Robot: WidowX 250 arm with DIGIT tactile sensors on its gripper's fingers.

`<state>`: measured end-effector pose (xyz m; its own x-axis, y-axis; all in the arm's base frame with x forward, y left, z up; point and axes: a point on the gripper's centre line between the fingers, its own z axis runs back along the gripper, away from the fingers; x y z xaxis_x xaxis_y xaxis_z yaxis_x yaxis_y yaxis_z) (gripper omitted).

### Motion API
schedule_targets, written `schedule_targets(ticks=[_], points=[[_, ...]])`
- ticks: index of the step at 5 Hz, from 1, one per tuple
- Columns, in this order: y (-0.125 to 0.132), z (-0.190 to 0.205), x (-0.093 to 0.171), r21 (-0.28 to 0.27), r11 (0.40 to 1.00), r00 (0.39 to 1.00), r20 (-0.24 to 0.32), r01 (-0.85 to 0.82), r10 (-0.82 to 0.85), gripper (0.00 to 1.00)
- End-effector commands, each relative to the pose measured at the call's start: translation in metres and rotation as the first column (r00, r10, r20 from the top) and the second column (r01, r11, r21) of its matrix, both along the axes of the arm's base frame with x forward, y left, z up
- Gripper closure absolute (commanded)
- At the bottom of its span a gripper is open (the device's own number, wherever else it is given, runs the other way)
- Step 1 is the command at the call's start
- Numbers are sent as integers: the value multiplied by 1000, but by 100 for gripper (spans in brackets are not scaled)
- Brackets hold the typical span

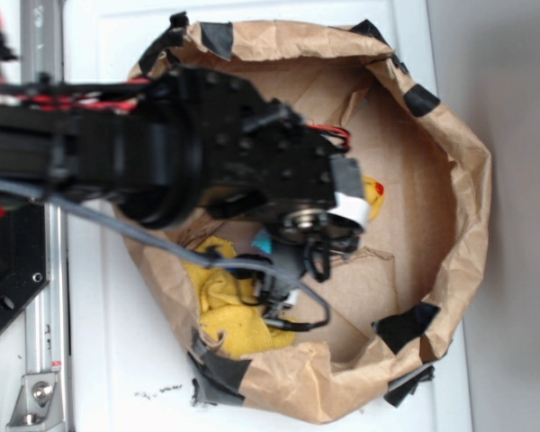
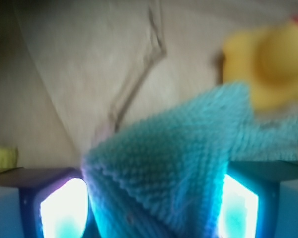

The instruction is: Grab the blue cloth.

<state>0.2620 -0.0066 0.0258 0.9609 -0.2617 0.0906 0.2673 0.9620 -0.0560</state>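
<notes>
Pale blue terry is being shown by the wrist view alone in any detail: the blue cloth (image 2: pixel 179 173) is being pinched between the two fingers of the gripper (image 2: pixel 149 210), its fabric bunched into the gap and rising forward of the tips. At the far left edge of that view a scrap of the yellow cloth (image 2: pixel 2 156) is being glimpsed, and ahead to the right a blurred yellow duck toy (image 2: pixel 268 67) is being seen just past the blue cloth. In the exterior view the arm (image 1: pixel 162 144) is covering most of this; only a sliver of blue is being shown beneath it. The brown paper enclosure (image 1: pixel 450 180) is holding everything: the yellow cloth, the blue cloth, the toy.
</notes>
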Motion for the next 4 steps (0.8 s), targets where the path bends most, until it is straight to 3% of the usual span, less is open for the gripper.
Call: schedule_targets(ticks=[1, 3, 4], points=[[15, -8, 2, 39, 998, 999, 24, -46, 46, 100], [15, -7, 3, 50, 998, 999, 29, -47, 46, 100], [25, 43, 8, 23, 995, 993, 62, -99, 98, 100]])
